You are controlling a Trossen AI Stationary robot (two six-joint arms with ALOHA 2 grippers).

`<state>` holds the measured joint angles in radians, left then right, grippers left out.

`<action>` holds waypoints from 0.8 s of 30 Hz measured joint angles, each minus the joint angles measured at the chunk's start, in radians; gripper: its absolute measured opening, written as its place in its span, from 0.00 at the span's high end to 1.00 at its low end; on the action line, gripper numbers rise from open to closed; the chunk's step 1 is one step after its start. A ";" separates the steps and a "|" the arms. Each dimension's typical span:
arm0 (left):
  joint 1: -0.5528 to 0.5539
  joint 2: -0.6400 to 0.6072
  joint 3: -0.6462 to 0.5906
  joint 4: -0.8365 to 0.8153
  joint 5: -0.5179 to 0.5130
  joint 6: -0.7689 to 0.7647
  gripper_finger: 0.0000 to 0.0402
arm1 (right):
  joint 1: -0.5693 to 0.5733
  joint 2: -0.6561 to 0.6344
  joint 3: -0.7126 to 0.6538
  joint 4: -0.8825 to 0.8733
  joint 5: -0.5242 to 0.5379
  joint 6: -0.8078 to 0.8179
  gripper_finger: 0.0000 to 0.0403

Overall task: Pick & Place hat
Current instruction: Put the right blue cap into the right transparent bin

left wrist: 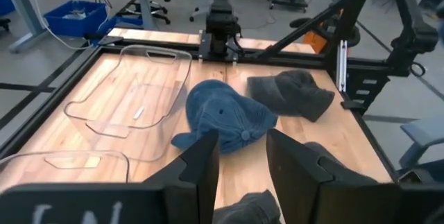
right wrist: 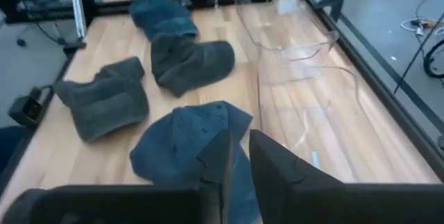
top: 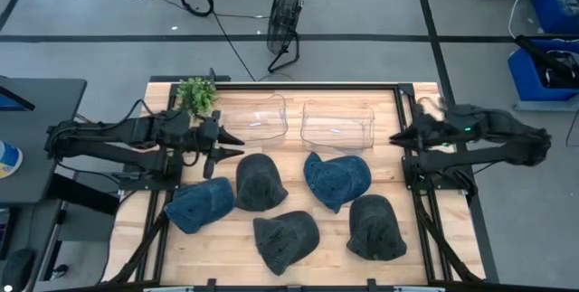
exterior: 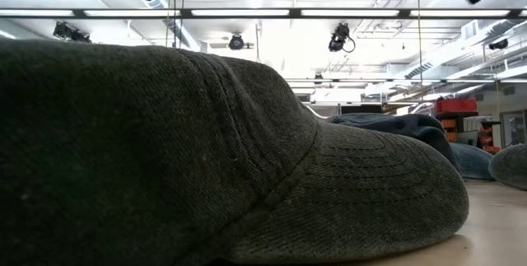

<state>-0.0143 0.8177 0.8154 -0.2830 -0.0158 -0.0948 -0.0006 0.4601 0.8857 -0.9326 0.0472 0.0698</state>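
Several caps lie crown-up on the wooden table. Two are blue denim [top: 199, 203] [top: 336, 179]. Three are dark grey [top: 260, 181] [top: 286, 238] [top: 375, 227]. My left gripper [top: 230, 146] hovers open above the table's left side, behind the left blue cap, pointing right; its wrist view looks onto the right blue cap [left wrist: 225, 116]. My right gripper [top: 396, 137] hangs at the table's right edge, its fingers a narrow gap apart [right wrist: 239, 156], to the right of that same blue cap [right wrist: 187, 141]. In the low view a dark grey cap [exterior: 206, 159] fills the foreground.
Two clear plastic bins [top: 258, 118] [top: 337, 125] stand side by side at the table's far side. A small potted plant [top: 196, 95] sits at the far left corner. Black frame rails [top: 425, 211] run along both sides. Bare wood [top: 217, 265] shows at the near left corner.
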 joint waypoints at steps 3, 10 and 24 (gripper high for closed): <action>0.000 0.000 0.000 0.035 0.000 -0.030 0.69 | 0.000 0.076 -0.041 0.102 -0.023 -0.031 0.81; 0.000 0.000 0.000 0.102 0.000 -0.059 0.69 | 0.003 0.293 -0.050 0.112 -0.041 -0.052 0.65; 0.000 0.000 0.000 0.137 0.000 -0.071 0.69 | 0.078 0.672 -0.050 0.311 -0.106 -0.138 0.50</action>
<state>-0.0147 0.8177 0.8158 -0.1455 -0.0154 -0.1657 0.0779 1.1324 0.8360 -0.6221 -0.0590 -0.0686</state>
